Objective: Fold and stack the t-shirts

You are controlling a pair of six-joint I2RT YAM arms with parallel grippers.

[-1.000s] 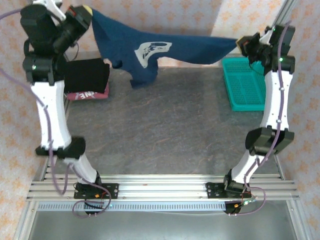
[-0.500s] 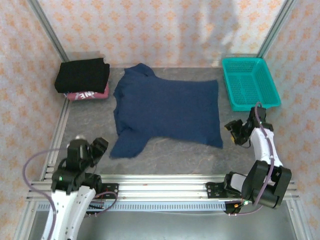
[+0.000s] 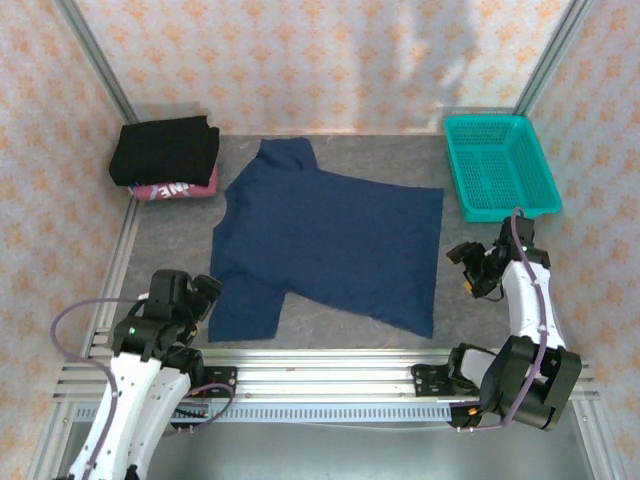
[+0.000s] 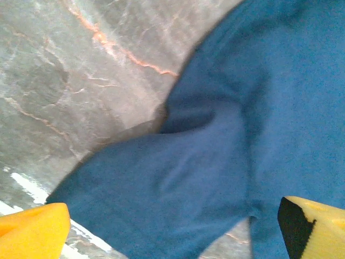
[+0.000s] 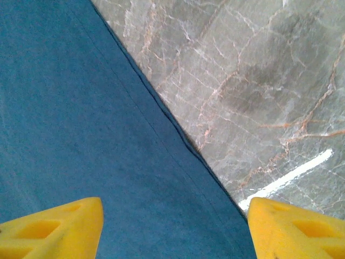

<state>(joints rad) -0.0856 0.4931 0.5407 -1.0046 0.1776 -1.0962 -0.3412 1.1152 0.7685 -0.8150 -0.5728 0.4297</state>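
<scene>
A navy blue t-shirt (image 3: pixel 330 250) lies spread flat on the grey table with a plain side up, collar toward the left. My left gripper (image 3: pixel 207 292) sits low by its near-left sleeve. In the left wrist view the left gripper (image 4: pixel 172 240) is open, its yellow fingertips (image 4: pixel 32 232) wide apart over that sleeve (image 4: pixel 178 189). My right gripper (image 3: pixel 466 266) rests by the shirt's right hem. In the right wrist view the right gripper (image 5: pixel 175 232) is open above the hem edge (image 5: pixel 178 135). A folded black t-shirt (image 3: pixel 165 150) sits on a pink one (image 3: pixel 178 189) at the back left.
A teal plastic basket (image 3: pixel 500 165) stands at the back right. Metal frame posts and patterned walls close in the back and sides. Bare marble table (image 3: pixel 480 310) shows in front of the shirt and to its right.
The shirt, held up high at the back by both shut grippers, now lies flat on the table. Both arms have come down to the near edge and both grippers have opened and let go.
</scene>
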